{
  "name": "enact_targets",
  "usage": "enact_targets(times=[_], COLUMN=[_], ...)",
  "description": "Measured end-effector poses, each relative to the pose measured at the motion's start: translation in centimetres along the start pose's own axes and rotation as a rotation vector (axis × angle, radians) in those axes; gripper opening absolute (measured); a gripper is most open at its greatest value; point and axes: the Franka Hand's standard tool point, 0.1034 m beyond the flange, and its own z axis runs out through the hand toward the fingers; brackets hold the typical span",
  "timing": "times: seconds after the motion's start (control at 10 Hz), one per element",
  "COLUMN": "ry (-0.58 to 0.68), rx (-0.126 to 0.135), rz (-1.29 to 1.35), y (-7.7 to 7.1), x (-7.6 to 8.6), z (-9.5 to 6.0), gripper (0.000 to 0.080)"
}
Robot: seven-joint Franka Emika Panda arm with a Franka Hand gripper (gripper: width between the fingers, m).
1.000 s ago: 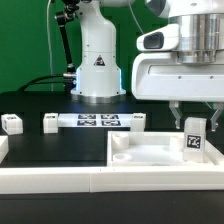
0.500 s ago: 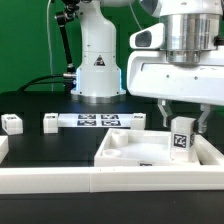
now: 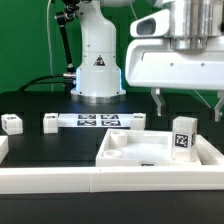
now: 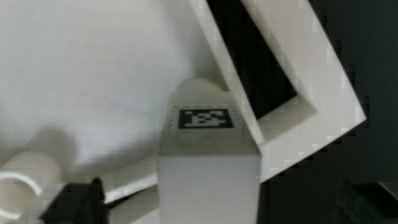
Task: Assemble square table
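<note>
Pincer (image 3: 188, 108) open, jaws spread wide, gripping nothing. It hangs just above the upright peg leg (image 3: 182, 138), one finger to each side.

Leg stands inside the square tabletop (image 3: 125, 152), near its 3 o'clock corner in the exterior view, tag facing the camera. Wrist view shows the leg close by the rim's corner.

Tabletop rests on the black table (image 3: 40, 145), toward 4 o'clock. A loose leg (image 3: 50, 122) lies well apart, toward 9 o'clock.

Cannot tell whether the standing leg is fully seated.

Risks, as judged:
- A half-seated leg leans or topples if a finger clips it.
- An off-centre descent strikes its top.
- Twisting could drag the unpinned tabletop.
</note>
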Motion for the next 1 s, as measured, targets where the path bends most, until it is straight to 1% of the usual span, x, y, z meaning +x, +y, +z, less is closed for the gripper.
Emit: enact_targets(times=[0.2,1.0], ry=[-0.005,-0.006], rx=[0.003,0.002], rz=[-0.075,-0.078], y=[0.51,0.56], x=[-0.53,-0.58], z=[-0.81,-0.65], gripper=[0.0649,0.0649])
